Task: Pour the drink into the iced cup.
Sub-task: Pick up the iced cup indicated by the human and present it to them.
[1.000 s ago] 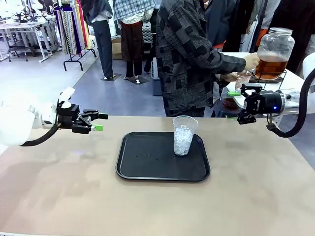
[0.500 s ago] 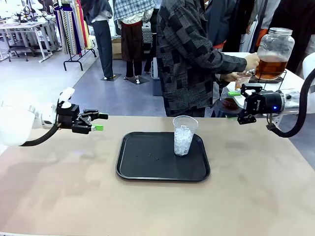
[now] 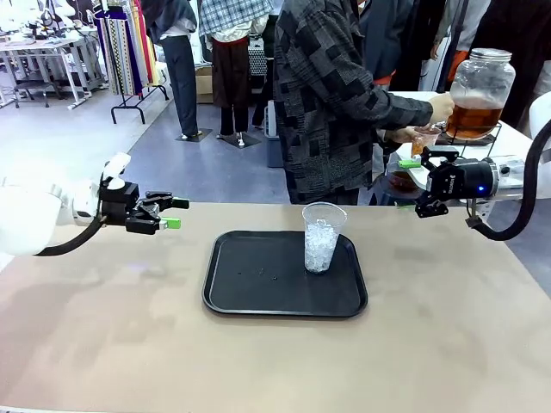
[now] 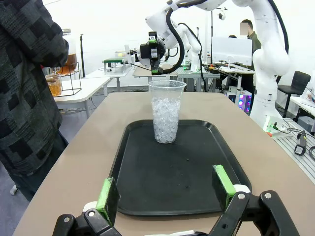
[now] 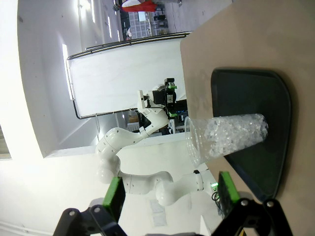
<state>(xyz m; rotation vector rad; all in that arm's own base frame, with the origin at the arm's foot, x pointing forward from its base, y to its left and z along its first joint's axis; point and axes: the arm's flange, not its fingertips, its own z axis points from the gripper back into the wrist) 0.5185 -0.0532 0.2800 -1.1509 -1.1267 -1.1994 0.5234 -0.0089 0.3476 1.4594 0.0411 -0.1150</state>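
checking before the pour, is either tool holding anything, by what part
Nothing: left tool and right tool both hang open, away from the ice-filled clear plastic cup.

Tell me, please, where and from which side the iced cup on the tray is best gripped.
Grip the iced cup around its middle wall, below the rim, coming in level from the robot's right with the open right gripper. It stands upright, open-topped, on the tray's right half, so a side grip probably suits best.

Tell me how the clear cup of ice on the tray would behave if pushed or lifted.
The cup of ice looks thin-walled, so a firm squeeze may buckle it. Tall with a narrow base, it could tip on the black tray if pushed sideways.
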